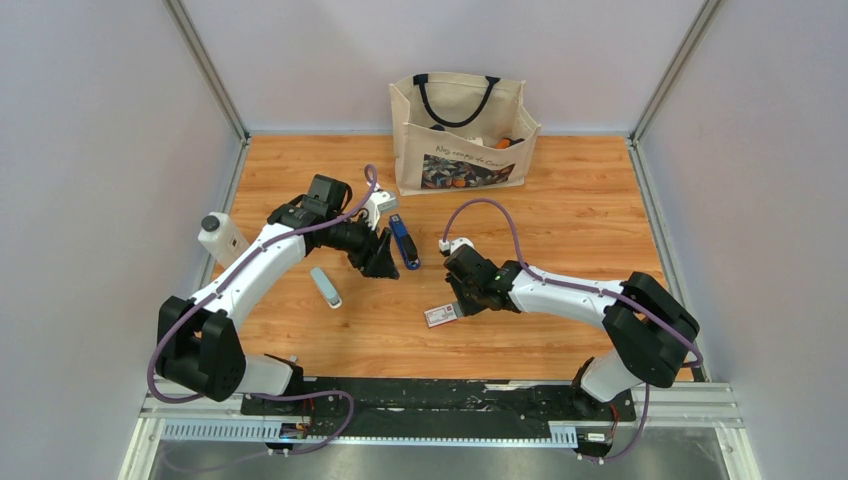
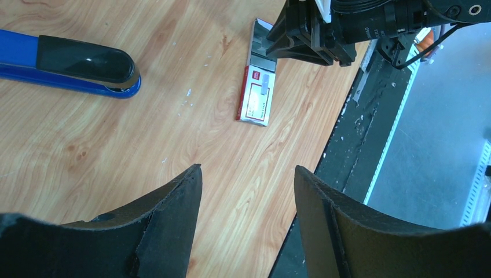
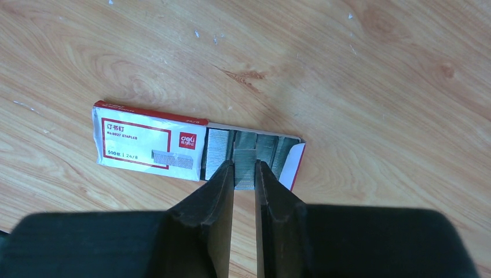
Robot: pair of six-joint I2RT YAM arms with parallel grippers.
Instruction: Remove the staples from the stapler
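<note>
The blue stapler point(image 1: 404, 241) with black parts lies closed on the wooden table, also seen in the left wrist view point(image 2: 69, 66). My left gripper point(image 1: 380, 255) hovers just left of it, open with nothing between the fingers point(image 2: 248, 174). My right gripper point(image 1: 462, 300) is down at the open end of a white-and-red staple box point(image 1: 441, 315). In the right wrist view its fingertips point(image 3: 245, 165) are shut on a short grey strip of staples point(image 3: 245, 157) above the box's tray of grey rows point(image 3: 217, 152).
A white-grey stick-like tool point(image 1: 325, 287) lies left of the stapler. A canvas tote bag point(image 1: 460, 130) stands at the back. A white block with a black cap point(image 1: 222, 238) sits at the left wall. The table's near edge point(image 2: 341, 124) drops to a black rail.
</note>
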